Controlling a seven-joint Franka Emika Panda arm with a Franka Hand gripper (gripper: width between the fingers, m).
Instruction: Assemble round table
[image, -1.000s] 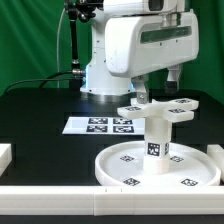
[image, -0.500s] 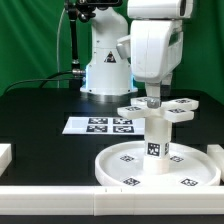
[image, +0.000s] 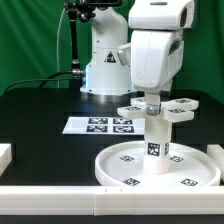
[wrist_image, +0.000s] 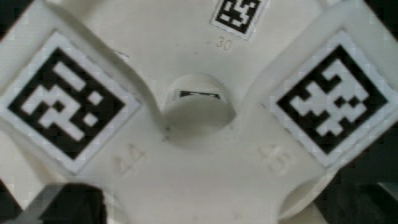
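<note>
Exterior view: the large round rimmed white plastic disc (image: 160, 166) lies flat on the black bench (image: 45, 115), with the short thick white cylinder (image: 155, 143) standing upright at its centre and the white cross-shaped piece (image: 160, 109) resting level on top of the cylinder, all carrying small black-and-white square tags. The hand (image: 151, 103) of the white robot arm (image: 150, 50) hangs directly over the hub of the cross-shaped piece, and its fingers are parted, not closed on anything. The marker board (image: 98, 125) lies flat on the bench toward the exterior view's left of the assembly; in the wrist view the cross-shaped piece (wrist_image: 199, 120) fills the frame, its tagged arms spreading from a rounded hub.
</note>
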